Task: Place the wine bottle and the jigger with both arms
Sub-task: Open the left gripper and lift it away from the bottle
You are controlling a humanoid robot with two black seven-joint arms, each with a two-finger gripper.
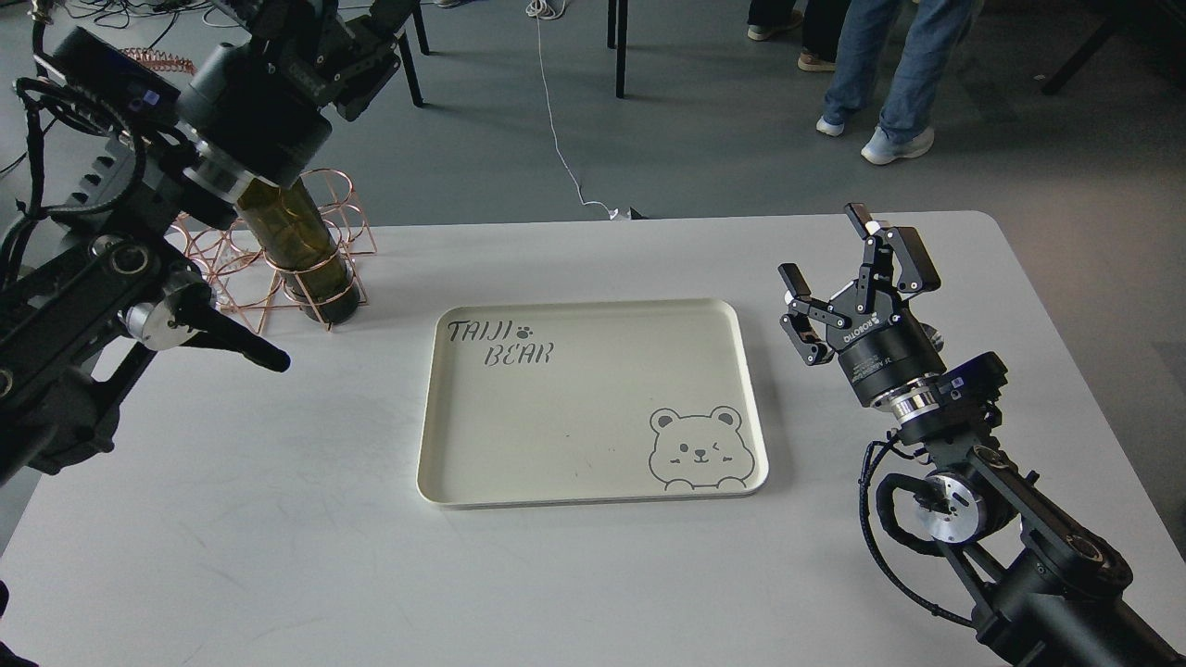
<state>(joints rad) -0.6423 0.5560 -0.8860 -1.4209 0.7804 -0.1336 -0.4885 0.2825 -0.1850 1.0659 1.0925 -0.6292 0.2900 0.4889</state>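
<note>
The wine bottle stands upright in a rose-gold wire rack at the table's back left. Its neck is hidden behind my left arm's wrist. My left gripper reaches up and right past the bottle top, above the floor behind the table. Its fingers are partly cut off by the top edge, and nothing shows between them. My right gripper is open and empty, pointing up above the table to the right of the cream tray. The jigger is not clearly in view. A small shiny bit behind the right wrist may be it.
The tray, printed "TAIJI BEAR" with a bear face, lies empty at the table's middle. A person's legs stand on the floor at the back right. Chair legs and a white cable are behind the table.
</note>
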